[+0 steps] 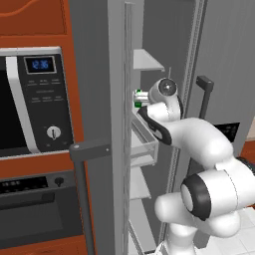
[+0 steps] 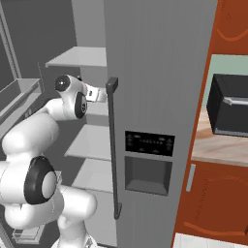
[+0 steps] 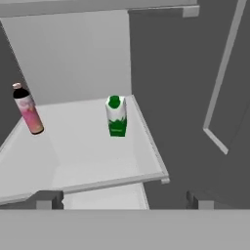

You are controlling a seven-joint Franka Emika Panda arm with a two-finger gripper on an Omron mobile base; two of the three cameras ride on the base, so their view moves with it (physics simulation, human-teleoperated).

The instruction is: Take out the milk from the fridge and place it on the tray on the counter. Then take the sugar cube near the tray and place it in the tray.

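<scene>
The fridge (image 1: 119,74) stands with its left door swung wide, showing white shelves (image 3: 83,141) and a clear drawer (image 1: 145,149) inside. Its right door (image 2: 160,97) is closed, with a long bar handle (image 2: 113,145) and a dark control panel (image 2: 149,143). To the left of the fridge a microwave (image 1: 35,99) sits in reddish-brown cabinetry above an oven (image 1: 40,204). To the right, past a wooden cabinet side, a strip of desk (image 2: 220,145) carries a dark box-like appliance (image 2: 230,104).

The arm reaches into the fridge at mid height. The hand (image 3: 119,197) points at a white shelf with a low front lip. Its two dark fingertips (image 3: 46,199) stand far apart at the bottom of the hand view, spread wide with nothing between them.

The milk (image 3: 116,115) stands upright on that shelf, near its right edge and toward the back. It lies ahead of the hand, well apart from the fingertips and roughly centred between them, beyond the shelf's front lip. In the left base view its green cap (image 1: 139,94) peeks out just left of the wrist.

A pink bottle (image 3: 28,109) with a dark neck stands tilted at the shelf's left side, well apart from the milk.
</scene>
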